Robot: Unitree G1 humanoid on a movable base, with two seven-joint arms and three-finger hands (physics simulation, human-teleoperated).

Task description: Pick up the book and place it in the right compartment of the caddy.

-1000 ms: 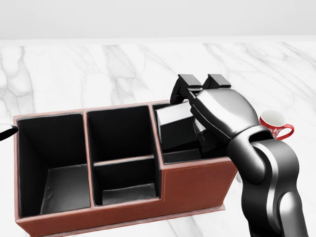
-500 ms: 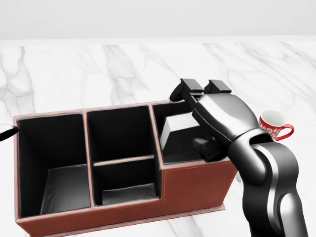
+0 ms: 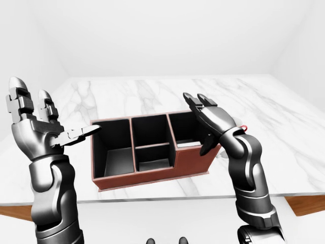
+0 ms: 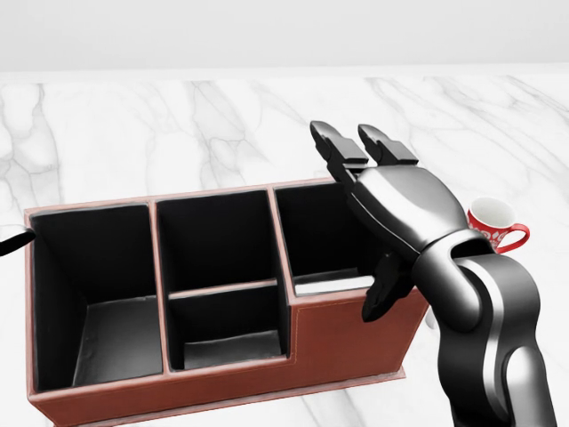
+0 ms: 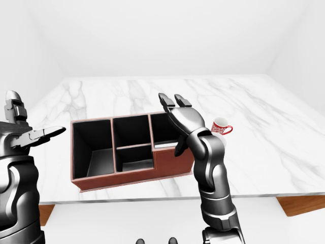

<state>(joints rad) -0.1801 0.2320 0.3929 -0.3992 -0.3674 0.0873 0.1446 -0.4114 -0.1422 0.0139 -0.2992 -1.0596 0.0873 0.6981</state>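
Book: lying flat on the floor of the caddy's right compartment, showing as a pale strip just above the lower wall, free of any fingers.
Caddy: sitting on the marble tabletop, reddish-brown outside and black inside; large compartment at the head view's left, two small ones in the middle, right one holding the book.
Right hand: hovering over the right compartment's right edge, fingers spread and pointing toward the top of the head view, thumb hanging down by the caddy wall, gripping nothing.
Left hand: raised well left of the caddy in the left-eye view, fingers spread upward, thumb pointing at the caddy, holding nothing.
Mug: standing on the tabletop right of the caddy, red and white, partly hidden behind the right forearm.
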